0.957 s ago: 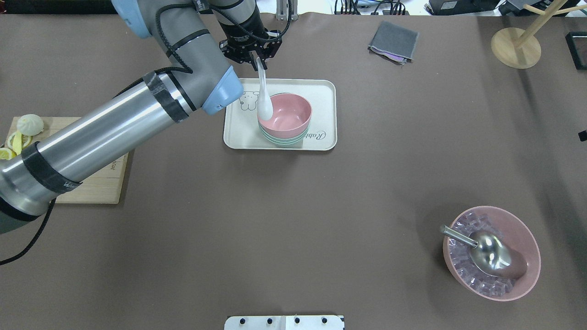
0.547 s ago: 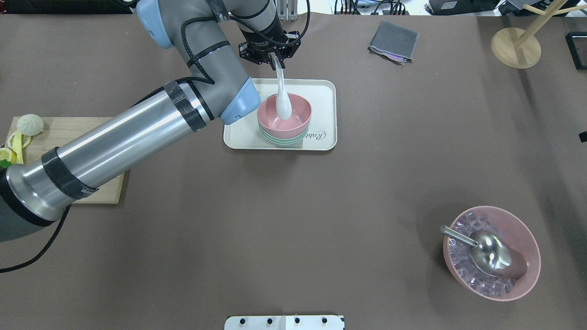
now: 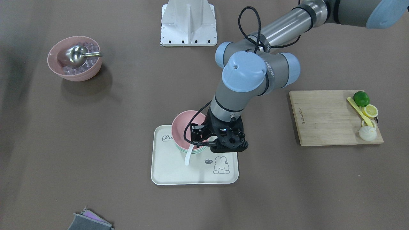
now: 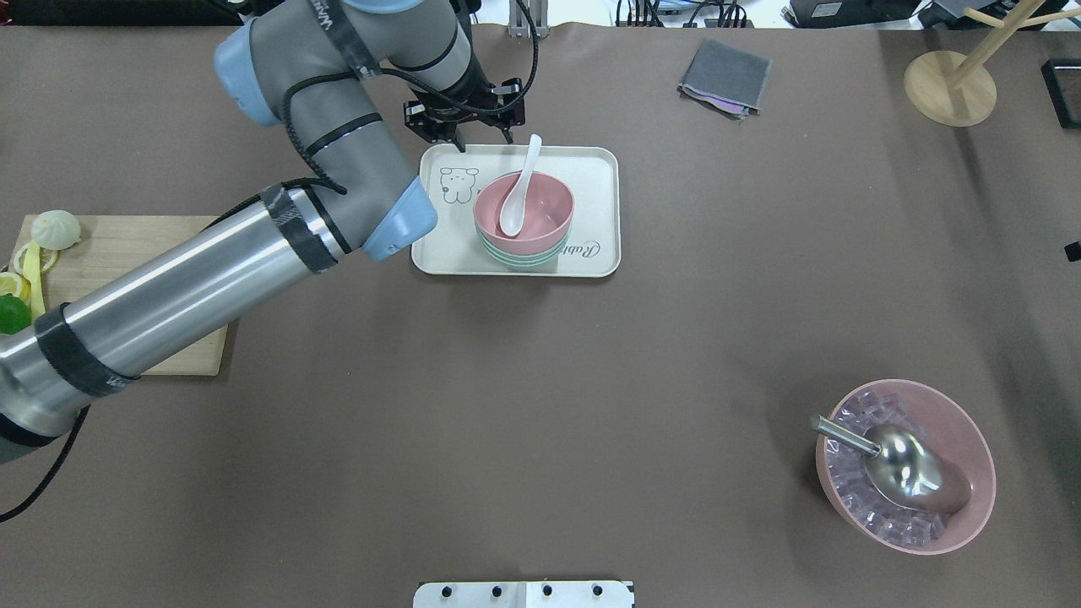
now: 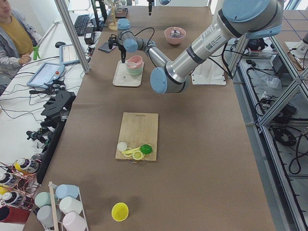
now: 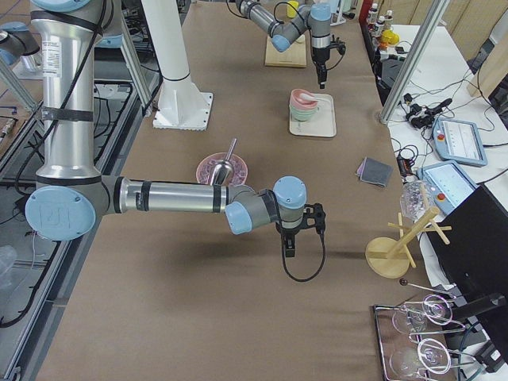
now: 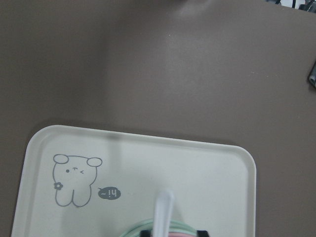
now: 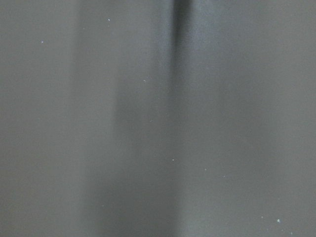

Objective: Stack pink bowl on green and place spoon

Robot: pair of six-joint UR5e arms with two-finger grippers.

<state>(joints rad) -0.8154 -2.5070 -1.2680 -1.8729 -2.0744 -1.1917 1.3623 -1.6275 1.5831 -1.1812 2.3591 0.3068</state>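
Nearest the robot, on its right, a round matte pink bowl (image 4: 971, 473) holds clear, blocky ice cubes (image 4: 853, 490), and a shiny metal scoop (image 4: 904, 464) lies on them with its handle over the rim. Farther out on the left, a pale rectangular wooden cutting board (image 3: 322, 118) carries a white pleated bun (image 3: 366, 133), a lemon slice (image 3: 370, 111) and a green lime (image 3: 361, 98) at one end. Mid-table lies a cream rounded-corner tray (image 4: 591, 181) printed with a line-drawn rabbit (image 4: 459, 183). On it, a smooth pink bowl (image 4: 545, 211) is nested inside a pale green bowl (image 4: 522, 258), of which only the rim bands show. A glossy white ceramic soup spoon (image 4: 522, 181) lies in the pink bowl, scoop end down inside, its handle leaning over the far rim. Just beyond the tray's far edge, the black left gripper (image 4: 484, 135) hangs with its fingers spread and nothing between them; the spoon handle lies beside it, outside the fingers. Farther still are a folded grey cloth (image 4: 726, 76) and a round-based wooden stand (image 4: 950, 84). The right gripper (image 6: 290, 246) hangs over bare brown table; I cannot tell how its fingers stand.
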